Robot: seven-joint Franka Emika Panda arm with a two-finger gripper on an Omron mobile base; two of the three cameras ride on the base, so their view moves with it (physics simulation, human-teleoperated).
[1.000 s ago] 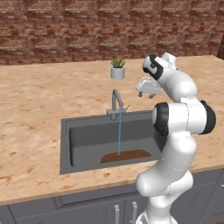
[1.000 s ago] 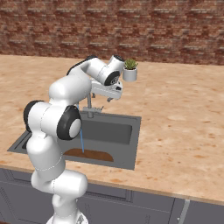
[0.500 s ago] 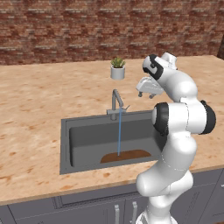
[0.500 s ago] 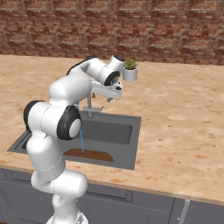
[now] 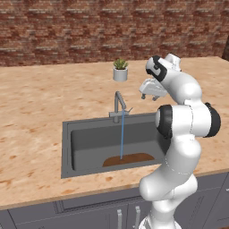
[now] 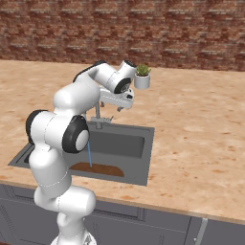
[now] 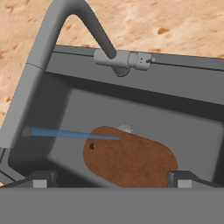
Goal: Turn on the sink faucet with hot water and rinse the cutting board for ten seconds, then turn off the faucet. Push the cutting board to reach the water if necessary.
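The pincer point(image 5: 150, 95) hangs open above the counter point(image 5: 40, 107), holding nothing. Below it in the sink point(image 7: 175, 87), the cutting board point(image 7: 131, 158) lies flat under the water point(image 7: 74, 134). The hand view reveals its small hole point(image 7: 92, 146) and the drain point(image 7: 126, 128) just beyond; the base views show its long axis running along the sink's near wall.

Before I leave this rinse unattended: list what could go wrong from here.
The thin light-blue water stream lands only near one end of the flat reddish-brown cutting board, so the rest may go unrinsed. The open gripper hangs apart from the grey gooseneck faucet; reaching back to shut it off might bump the spout.
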